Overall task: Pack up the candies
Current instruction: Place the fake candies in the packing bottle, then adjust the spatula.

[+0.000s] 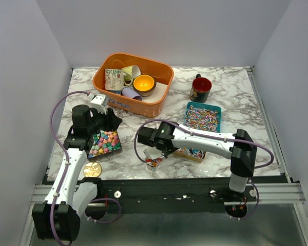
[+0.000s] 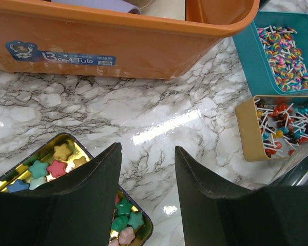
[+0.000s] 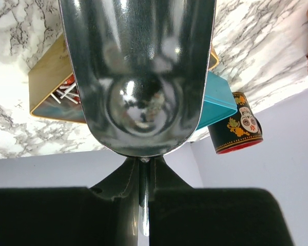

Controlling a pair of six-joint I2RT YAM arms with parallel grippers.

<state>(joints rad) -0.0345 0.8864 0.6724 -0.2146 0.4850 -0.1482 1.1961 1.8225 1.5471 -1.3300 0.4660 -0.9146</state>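
**A:** Where are the candies, and what do the tools hold?

**B:** All is on the marble table (image 1: 231,97). In the top view the swirl lollipops (image 1: 203,118) fill the teal tray (image 1: 204,104) at 2 o'clock. The star candies (image 1: 103,142) fill the tin (image 2: 66,137) at 9 o'clock. Ball lollipops lie in the tan box (image 2: 245,130), just at the tray's 6 o'clock side. The right gripper (image 3: 143,171) is closed tightly on the thin handle of a metal scoop (image 3: 138,77), near the centre. The left gripper (image 2: 148,154) hovers at the tin's 3 o'clock corner, its jaws apart, with marble and a corner of the tin between them.

**A:** How should this step be done well?

**B:** I judge the step to be passing the scoop to the left gripper, because the bowl of the scoop looks empty. The left jaws should close on the scoop to steady it. The right jaws should open only after that, so the scoop does not fall.

**A:** What is hard to see?

**B:** From above, the right arm covers much of the tan box. The left fingers (image 2: 87,195) hide the far end of the tin. A small red-and-white thing (image 1: 155,161) below the right gripper I cannot identify. Which container receives the candies, I cannot tell. The gold disc (image 1: 92,169) at 8 o'clock is not candy.
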